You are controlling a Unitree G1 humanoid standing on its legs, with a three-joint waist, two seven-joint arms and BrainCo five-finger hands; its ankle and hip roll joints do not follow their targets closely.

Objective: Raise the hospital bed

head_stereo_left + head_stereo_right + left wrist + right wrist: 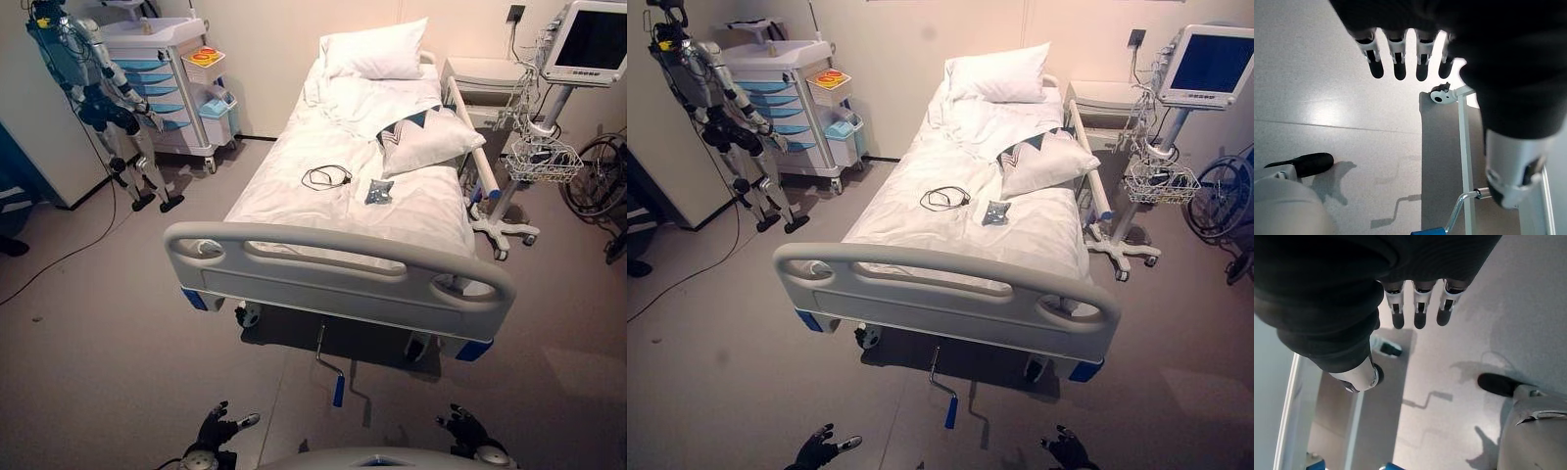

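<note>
We see the hospital bed point(343, 196) straight ahead, footboard point(338, 269) nearest us, white sheets on top. The crank handle point(330, 369) sticks out from under the footboard, low by the floor, with a blue grip point(338, 390) at its end; nothing touches it. Our left hand point(217, 431) hangs short of the footboard, off to the crank's left, fingers point(1396, 56) straight and spread, holding nothing. Our right hand point(466, 429) hangs short of the footboard too, to the crank's right, fingers point(1419, 306) also straight, nothing in them. Both hands are well apart from the crank.

On the bed: a white pillow point(376, 51) at the head end, a second pillow point(428, 140) with a dark zigzag edge near the middle on the right side, a looped black cable point(325, 176) and a small packet point(379, 192) toward the foot end. Left of the bed stands a cart point(168, 83) with blue drawers, and another humanoid robot point(98, 98) further left. Right of the bed we see a monitor point(586, 41) on a wheeled stand with a wire basket point(544, 160), and a wheelchair wheel point(598, 176) beyond it.
</note>
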